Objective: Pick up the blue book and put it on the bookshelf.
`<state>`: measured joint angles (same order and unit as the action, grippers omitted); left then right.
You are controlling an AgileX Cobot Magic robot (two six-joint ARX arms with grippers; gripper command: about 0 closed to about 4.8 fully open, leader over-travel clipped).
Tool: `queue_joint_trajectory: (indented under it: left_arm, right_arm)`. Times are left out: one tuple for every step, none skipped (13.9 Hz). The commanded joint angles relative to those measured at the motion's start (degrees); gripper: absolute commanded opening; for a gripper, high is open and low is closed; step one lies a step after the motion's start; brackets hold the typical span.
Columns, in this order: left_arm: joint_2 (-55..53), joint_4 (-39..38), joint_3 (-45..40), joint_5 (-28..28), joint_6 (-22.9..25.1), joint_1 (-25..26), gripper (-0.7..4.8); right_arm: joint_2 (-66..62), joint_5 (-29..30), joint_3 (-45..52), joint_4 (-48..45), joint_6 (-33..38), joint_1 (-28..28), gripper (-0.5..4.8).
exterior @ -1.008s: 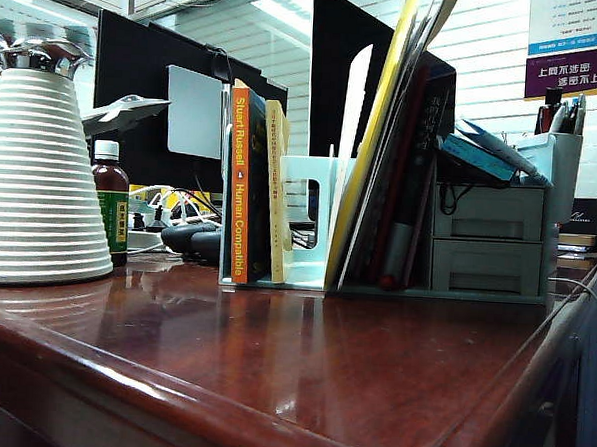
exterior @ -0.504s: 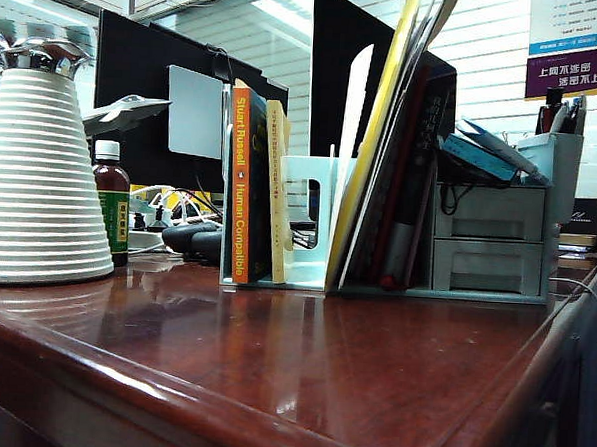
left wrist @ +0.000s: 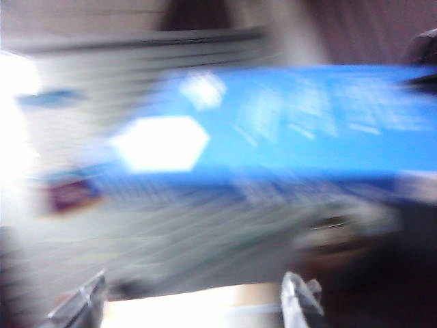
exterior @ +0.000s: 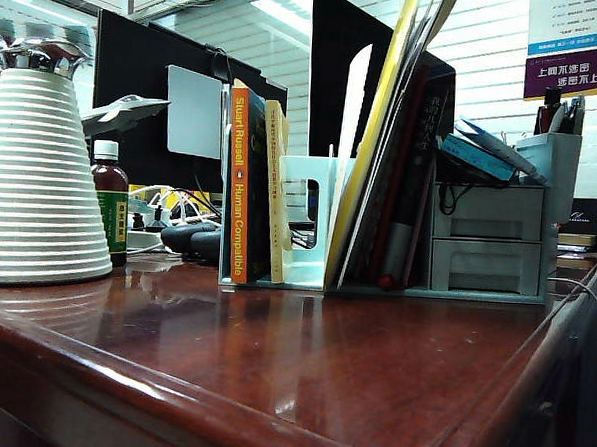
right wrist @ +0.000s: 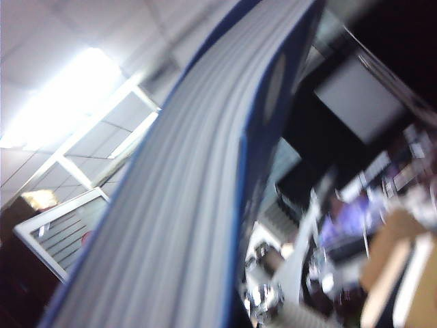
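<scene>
the blue book (right wrist: 184,205) is seen held aloft, off the desk (exterior: 301,374); in the right wrist view its page edges fill the frame, running away from the camera against the ceiling. the right gripper (right wrist: 225,321) itself is hidden under the book, but its jaws are judged nearly together and clamped on the book. in the left wrist view the book (left wrist: 287,123) is seen as a blurred blue cover lying across the frame, just beyond the left gripper (left wrist: 194,304); 2 fingertips (left wrist: 300,297) are seen standing apart, and whether the book is touched by them cannot be told from the blur.

in the exterior view neither arm nor the book is seen. the bookshelf (exterior: 303,224) stands at the middle of the desk, with an orange book (exterior: 238,190) in its slot at 9 o'clock, an empty slot at the centre, and leaning books (exterior: 392,158) at 3 o'clock.

the step in hand is judged to be the handover from the right gripper to the left: the book is lifted and not yet shelved. next, the book must be turned upright, brought over the empty centre slot, lowered between the dividers and released.
</scene>
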<state>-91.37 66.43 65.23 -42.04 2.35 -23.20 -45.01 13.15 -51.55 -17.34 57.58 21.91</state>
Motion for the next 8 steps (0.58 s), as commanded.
queue_joint_trajectory:
  left_arm:
    - [0.3,-4.5,0.4,10.8,17.7,-3.8,3.41]
    - [0.3,-7.4,0.4,12.9,23.9,-5.5,3.41]
    - [0.3,-10.0,0.4,15.7,29.9,-7.6,3.41]
    - [0.3,-13.6,0.4,22.9,44.9,-12.3,3.41]
    - [0.3,-13.9,0.4,22.8,47.5,-13.6,3.41]
    - [0.3,-14.1,0.4,23.0,50.2,-15.6,3.41]
    - [0.3,-14.0,0.4,23.6,52.2,-16.1,3.4]
    - [0.3,-13.8,0.4,24.3,53.0,-16.3,3.41]
  right_arm:
    - [-1.0,-0.6,-1.0,-4.9,4.4,0.1,-0.03]
    - [-1.7,-0.6,-1.0,-4.9,5.6,0.1,-0.02]
    - [-2.2,-0.6,-1.0,-5.0,6.1,0.1,-0.03]
    - [-2.7,-0.6,-1.0,-4.9,6.1,0.1,-0.02]
    - [-2.9,-0.5,-1.0,-4.7,6.2,0.1,-0.03]
    - [-3.1,-0.3,-1.0,-3.5,7.0,0.1,-0.03]
    - [-3.1,-0.2,-1.0,-2.4,7.0,0.1,-0.02]
    - [-3.1,0.0,-1.0,-1.7,7.0,0.1,-0.03]
